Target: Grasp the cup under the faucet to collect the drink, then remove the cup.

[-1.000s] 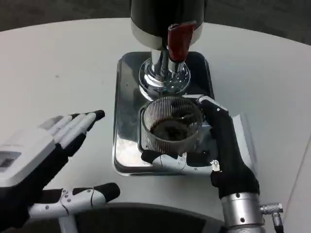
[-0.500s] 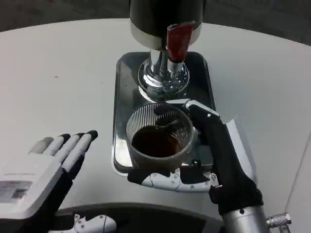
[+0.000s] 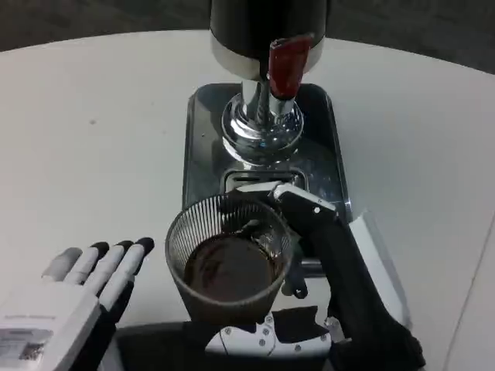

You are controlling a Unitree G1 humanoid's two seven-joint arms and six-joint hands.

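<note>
Since the cup (image 3: 230,264) is a clear, ribbed tumbler carrying dark drink to less than half its height, it probably handles as a fairly light, low-sloshing load with a stiff wall that could crack if knocked against metal. It sits in the right hand (image 3: 325,270), whose fingers (image 3: 298,202) wrap the far side of the wall while a white and black thumb (image 3: 259,340) curls beneath the near side, so the hold is closed around the body, not on the rim. The cup is near the front edge of the silver drip tray (image 3: 325,166), well apart from the faucet (image 3: 267,116) with its red lever (image 3: 283,66); whether its base rests on the tray or is lifted off, I cannot quite tell from this angle. The ribs ought to give some purchase, though any wetness would make the wall slippery, so a grip around the mid-wall, kept upright, looks like the safest hold. Tilting is the main hazard, though the liquid stands well below the rim. The left hand (image 3: 73,297) hovers well above the white table (image 3: 93,116), fingers extended and apart, holding nothing.
</note>
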